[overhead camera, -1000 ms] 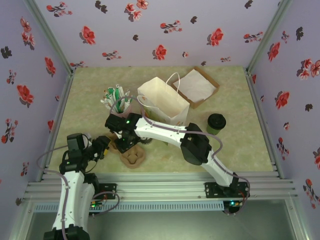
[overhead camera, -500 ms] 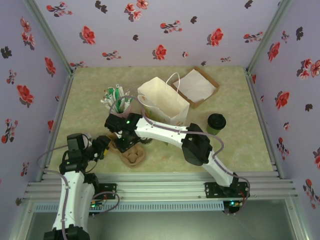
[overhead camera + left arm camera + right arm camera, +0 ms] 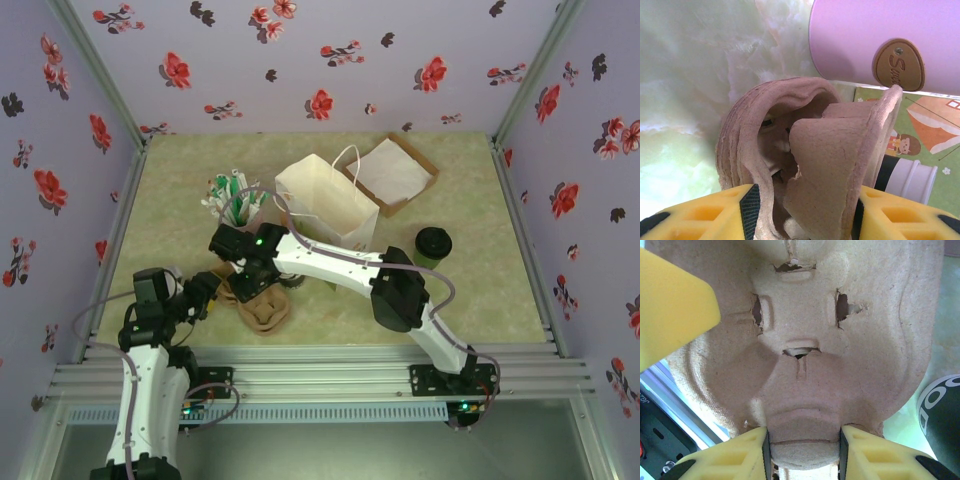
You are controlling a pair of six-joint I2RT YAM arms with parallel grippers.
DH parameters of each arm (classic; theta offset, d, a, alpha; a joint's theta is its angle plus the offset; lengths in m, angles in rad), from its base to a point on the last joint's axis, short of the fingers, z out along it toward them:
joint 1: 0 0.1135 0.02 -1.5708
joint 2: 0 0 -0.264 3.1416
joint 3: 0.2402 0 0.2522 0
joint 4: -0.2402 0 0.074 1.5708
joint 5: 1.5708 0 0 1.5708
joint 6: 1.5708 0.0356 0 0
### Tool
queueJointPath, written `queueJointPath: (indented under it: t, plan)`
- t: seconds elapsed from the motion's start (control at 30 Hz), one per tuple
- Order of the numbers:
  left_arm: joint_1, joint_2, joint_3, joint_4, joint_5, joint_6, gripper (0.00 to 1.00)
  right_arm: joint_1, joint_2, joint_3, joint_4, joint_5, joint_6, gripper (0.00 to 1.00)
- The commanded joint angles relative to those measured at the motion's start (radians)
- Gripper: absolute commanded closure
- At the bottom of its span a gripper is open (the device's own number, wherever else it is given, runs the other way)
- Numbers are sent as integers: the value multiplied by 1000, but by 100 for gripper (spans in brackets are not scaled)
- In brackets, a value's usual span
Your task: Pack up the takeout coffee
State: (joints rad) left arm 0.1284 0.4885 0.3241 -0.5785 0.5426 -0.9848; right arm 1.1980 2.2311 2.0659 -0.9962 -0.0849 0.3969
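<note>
left gripper [image 3: 805,216] clamps pulp carrier stack [image 3: 742,137], right gripper [image 3: 802,450] pinches one carrier [image 3: 800,330]; pulling apart may tear the pulp if they stay nested.

The pink cup [image 3: 880,35] carries an oval brown badge [image 3: 898,65] with cursive lettering that starts with "S"; the rest cannot be read. White characters on a dark curved object [image 3: 940,415] at the right edge are cut off.
</note>
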Motion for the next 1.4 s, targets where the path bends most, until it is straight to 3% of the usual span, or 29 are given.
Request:
queueJointPath:
  t: [0.0,0.8,1.2,1.37]
  plan:
    - [8,-11,-13,-26,-17,32,49,9,-41,10,-23,8,19,63]
    - [8,-71,17,-52,-12,38,48,-8,90,126,-99,-4,72,63]
    - [8,-118,90,-101,4,29,39,0,44,118,-92,8,73,63]
    - [8,-126,210,-178,-38,69,27,16,-32,97,-62,22,65,63]
